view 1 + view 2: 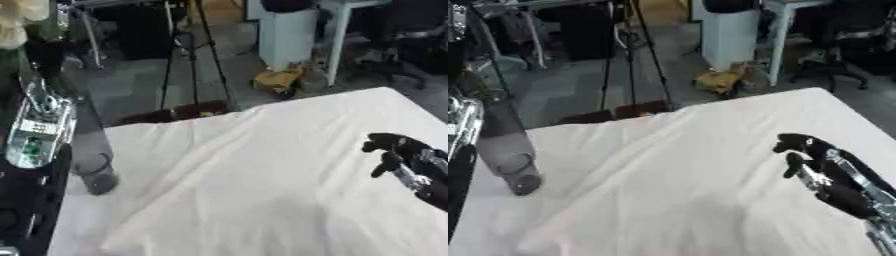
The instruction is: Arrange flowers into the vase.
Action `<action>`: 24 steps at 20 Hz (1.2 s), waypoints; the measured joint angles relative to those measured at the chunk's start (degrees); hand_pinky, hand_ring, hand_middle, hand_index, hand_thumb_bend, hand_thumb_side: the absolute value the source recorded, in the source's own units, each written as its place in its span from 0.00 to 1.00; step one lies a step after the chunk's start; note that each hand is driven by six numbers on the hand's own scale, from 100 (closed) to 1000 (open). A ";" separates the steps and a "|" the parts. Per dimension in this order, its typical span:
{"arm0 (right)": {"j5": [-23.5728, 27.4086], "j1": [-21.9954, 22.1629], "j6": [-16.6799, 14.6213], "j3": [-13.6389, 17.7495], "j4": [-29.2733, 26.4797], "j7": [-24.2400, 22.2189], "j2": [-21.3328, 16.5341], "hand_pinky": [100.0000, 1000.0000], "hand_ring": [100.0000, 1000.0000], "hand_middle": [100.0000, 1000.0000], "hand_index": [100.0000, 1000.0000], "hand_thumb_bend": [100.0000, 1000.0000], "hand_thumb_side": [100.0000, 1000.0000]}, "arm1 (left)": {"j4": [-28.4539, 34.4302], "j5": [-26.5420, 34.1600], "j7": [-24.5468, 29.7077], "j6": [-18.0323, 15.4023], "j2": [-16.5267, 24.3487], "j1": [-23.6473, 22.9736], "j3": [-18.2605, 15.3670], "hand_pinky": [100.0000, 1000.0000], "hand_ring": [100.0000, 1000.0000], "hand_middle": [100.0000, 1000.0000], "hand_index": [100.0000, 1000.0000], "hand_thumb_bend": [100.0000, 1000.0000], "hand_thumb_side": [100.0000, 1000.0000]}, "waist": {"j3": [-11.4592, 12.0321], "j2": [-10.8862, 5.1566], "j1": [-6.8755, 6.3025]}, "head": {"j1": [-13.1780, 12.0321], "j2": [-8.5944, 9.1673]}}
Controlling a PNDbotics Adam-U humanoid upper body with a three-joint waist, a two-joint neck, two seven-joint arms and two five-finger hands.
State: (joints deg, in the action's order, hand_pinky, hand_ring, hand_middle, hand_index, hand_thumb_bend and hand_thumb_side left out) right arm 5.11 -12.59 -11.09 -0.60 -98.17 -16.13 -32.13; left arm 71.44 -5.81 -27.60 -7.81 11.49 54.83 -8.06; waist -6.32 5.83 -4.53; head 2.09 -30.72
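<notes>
A tall clear glass vase stands upright near the left edge of the white-clothed table. My left arm rises close to the camera at the far left, silver and black, just left of the vase. Its hand is a dark shape high above the vase mouth. A cream flower head shows at the top left corner, right above that hand; what holds it is hidden. My right hand hovers over the right side of the table, fingers relaxed and slightly bent, holding nothing, far from the vase.
The cloth lies in long creases across the table. Beyond the far edge are a black tripod, a white cabinet and a yellow object on the floor.
</notes>
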 measured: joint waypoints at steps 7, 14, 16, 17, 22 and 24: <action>0.00 0.00 0.01 -0.11 0.02 -0.03 0.00 0.52 0.89 0.70 0.89 0.04 0.61 | -1.36 6.47 -0.13 0.58 2.08 -0.24 0.88 0.00 0.00 0.00 0.00 0.69 0.69 | 0.16 0.00 -0.30 | 0.01 0.00; 0.00 0.09 0.02 -0.10 0.28 -0.04 0.00 0.52 0.89 0.70 0.89 0.04 0.61 | -4.39 4.01 0.12 6.60 4.43 -0.49 1.13 0.00 0.00 0.00 0.00 0.67 0.73 | 0.69 0.00 -0.31 | 0.08 0.01; 0.00 0.14 0.02 -0.10 0.32 -0.04 0.00 0.52 0.89 0.70 0.89 0.04 0.61 | -5.32 2.58 0.21 8.53 5.21 -0.75 1.12 0.00 0.00 0.00 0.00 0.67 0.75 | 0.85 0.00 -0.31 | 0.13 0.01; 0.00 0.28 0.02 -0.09 0.33 -0.04 0.00 0.52 0.89 0.70 0.89 0.04 0.61 | -5.71 1.91 0.32 9.55 5.53 -0.86 1.12 0.00 0.00 0.00 0.00 0.68 0.76 | 0.90 0.00 -0.31 | 0.20 0.01; 0.00 0.50 0.02 -0.08 0.34 -0.05 0.00 0.52 0.89 0.70 0.89 0.05 0.61 | -6.74 -0.72 0.77 14.81 6.14 -1.01 1.13 0.00 0.00 0.00 0.00 0.69 0.82 | 0.98 0.00 -0.31 | 0.38 0.01; 0.00 0.50 0.02 -0.08 0.34 -0.05 0.00 0.52 0.89 0.70 0.89 0.05 0.61 | -6.73 -1.55 0.51 16.81 6.14 -1.15 1.16 0.00 0.00 0.00 0.00 0.68 0.82 | 0.93 0.00 -0.31 | 0.47 0.01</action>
State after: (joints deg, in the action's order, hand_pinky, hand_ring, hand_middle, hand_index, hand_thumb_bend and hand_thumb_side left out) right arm 5.11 -12.09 -11.07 -0.68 -97.83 -16.18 -32.12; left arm 64.71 -7.36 -27.09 9.00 17.63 53.68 -6.91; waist -5.39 5.83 -4.85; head 2.57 -30.71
